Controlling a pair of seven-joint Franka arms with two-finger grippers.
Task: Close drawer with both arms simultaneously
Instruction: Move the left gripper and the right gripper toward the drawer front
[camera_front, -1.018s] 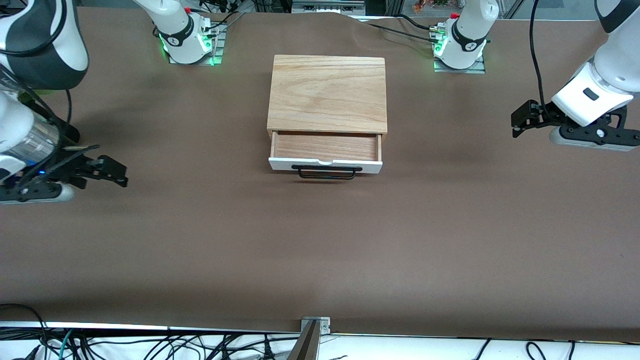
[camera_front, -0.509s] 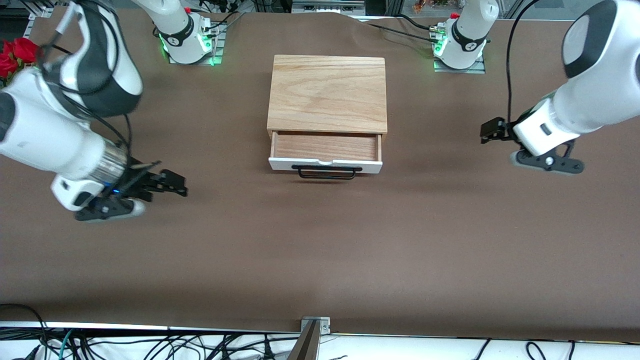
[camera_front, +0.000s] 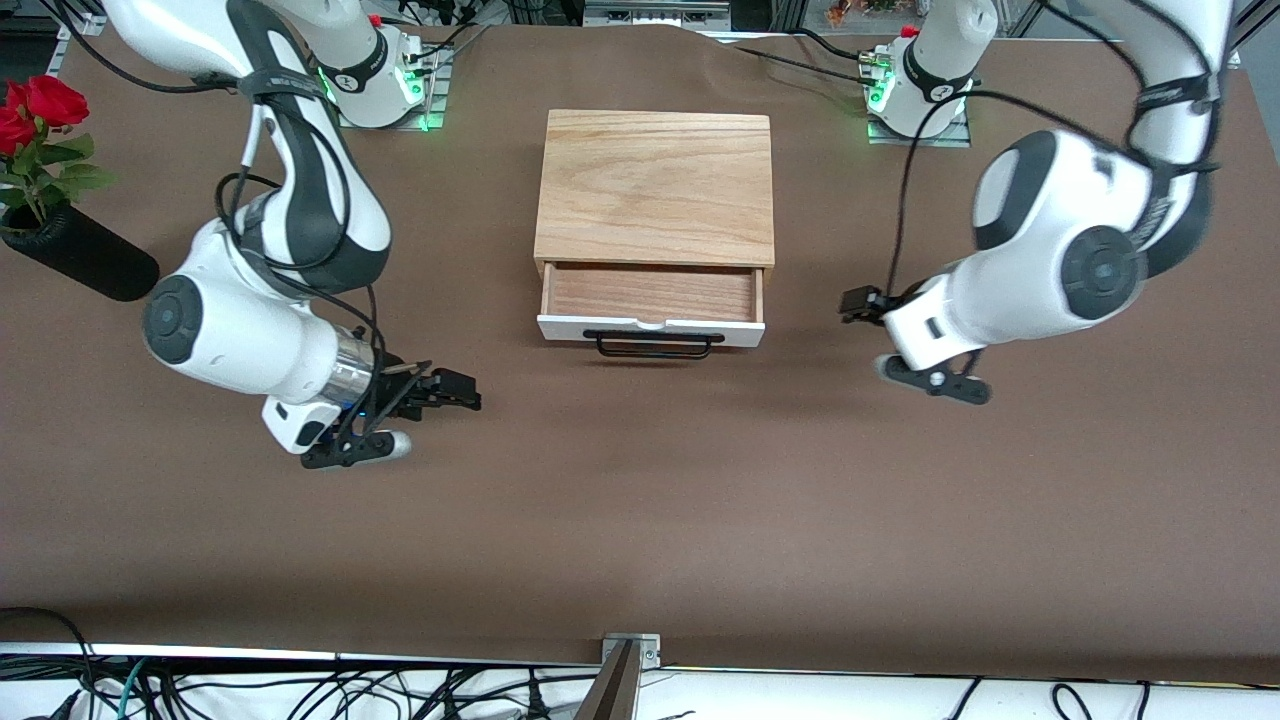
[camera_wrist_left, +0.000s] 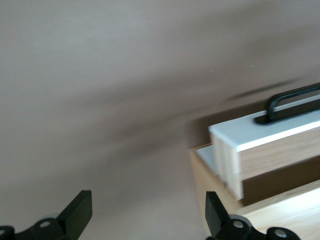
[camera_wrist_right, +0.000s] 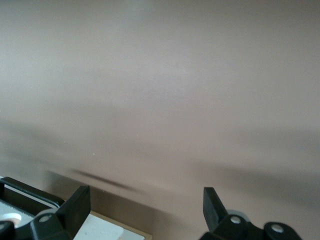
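Standing pulled out from the light oak box (camera_front: 655, 185) near the middle of the brown table (camera_front: 640, 520): the drawer (camera_front: 651, 312), reddish wood floor exposed, white front and black bar handle (camera_front: 655, 343) toward the front camera. Bare cloth all along that front edge and at both ends of it.

Hovering over the table toward the right arm's end of the drawer, well apart from it: right gripper (camera_front: 447, 391), fingers spread wide, nothing between them. Hovering over the table toward the left arm's end, near the drawer's corner but not touching: left gripper (camera_front: 860, 303), fingers parted wide and empty in the wrist view, mostly hidden by its own wrist from the front.

Cut off at the frame edge toward the right arm's end: black vase (camera_front: 80, 262) with red roses (camera_front: 35, 110).

Shown by the left wrist view: drawer corner (camera_wrist_left: 227, 145) jutting out of the box, handle (camera_wrist_left: 295, 100) smeared by blur. Shown by the right wrist view: black fingertips (camera_wrist_right: 75, 202) over mostly bare cloth, a white-and-black edge low in the corner too cropped to name.
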